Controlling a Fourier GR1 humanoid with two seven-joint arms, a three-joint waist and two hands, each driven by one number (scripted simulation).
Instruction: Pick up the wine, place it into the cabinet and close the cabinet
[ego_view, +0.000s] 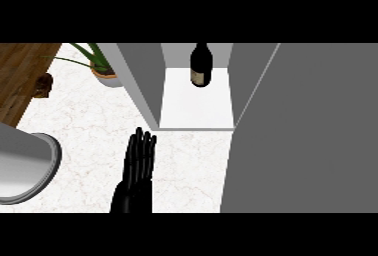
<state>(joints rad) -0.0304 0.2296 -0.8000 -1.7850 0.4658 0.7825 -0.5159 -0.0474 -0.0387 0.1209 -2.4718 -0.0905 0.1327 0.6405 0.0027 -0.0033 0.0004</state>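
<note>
My left hand (135, 172) is flat, fingers straight, holding nothing, over the white worktop (81, 125). Ahead of its fingertips the wine (200, 65) stands upright inside the open cabinet (196, 107). To its right stands the grey door (303, 130), which seemingly needs closing next.

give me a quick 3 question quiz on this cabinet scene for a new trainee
1. True or false: the wine bottle stands on the counter, outside the cabinet.
2. The cabinet door is: A) shut B) swung open C) missing.
3. What sits left of the cabinet by the far edge?

Key
1. False; it stands inside, on the white shelf.
2. B.
3. A potted plant. One open hand shows below the cabinet.
</note>
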